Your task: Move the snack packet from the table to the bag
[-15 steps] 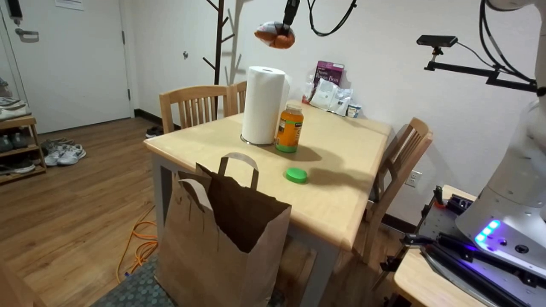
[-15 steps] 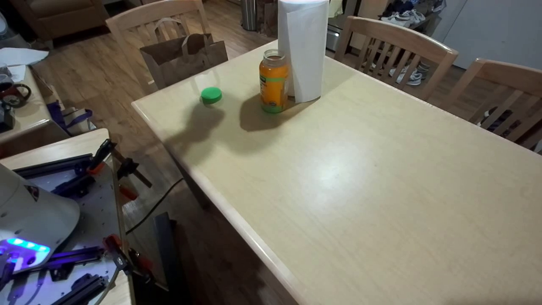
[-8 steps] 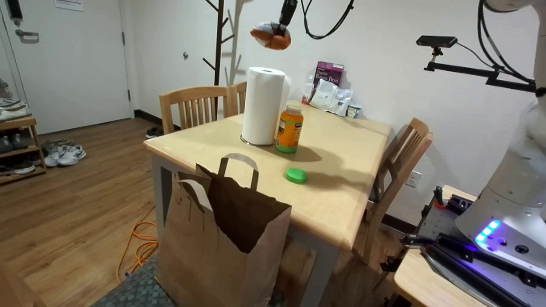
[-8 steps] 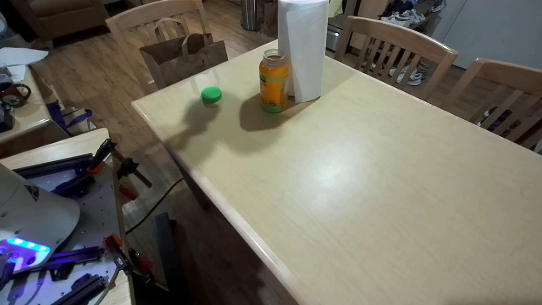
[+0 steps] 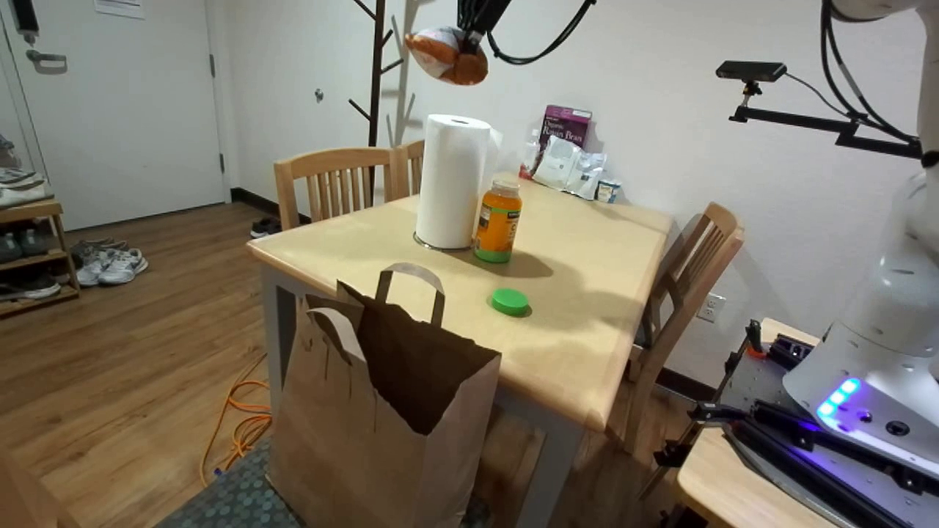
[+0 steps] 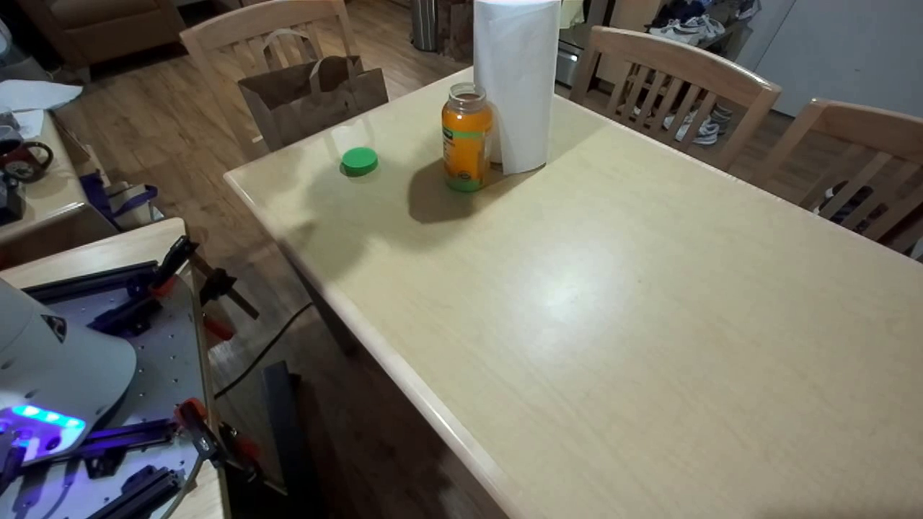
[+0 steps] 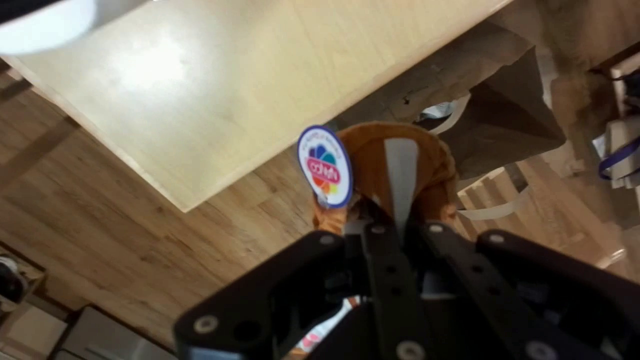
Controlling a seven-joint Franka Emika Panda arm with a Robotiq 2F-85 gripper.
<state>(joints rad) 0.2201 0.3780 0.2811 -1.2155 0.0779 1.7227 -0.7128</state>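
"White wall (image 5: 645, 88), wood floor (image 5: 147, 345); pale table (image 6: 685, 303) shows in both ext. views."

"What's on the table? Quick pls."

"Paper towel roll (image 5: 451, 183) upright, orange bottle (image 5: 499, 227) just beside it, green lid (image 5: 509, 301) lying nearer the bag (image 5: 352, 440). Far end, by the wall: purple box (image 5: 566, 122) w/ white pouches (image 5: 561, 165) in front."

"& yr claw?"

"My claw (image 5: 470, 45) is clamped on the snack packet (image 5: 441, 57), both sides drawn close w/ it pinched betw. Grip is partly hidden, so exact gap = can't tell."

"OK, & where's the snack packet?"

"Up in the air, well above the table, apart from it & from the bag. In an ext. view it hangs tilted, orange w/ white. In the wrist view its round label (image 7: 325, 167) shows & it hides pt. of the bag. What's directly under it, can't tell."

"& the bag?"

"Upright on a patterned seat (image 5: 231, 493) by the table's end, mouth gaping up. I see it in both ext. views."
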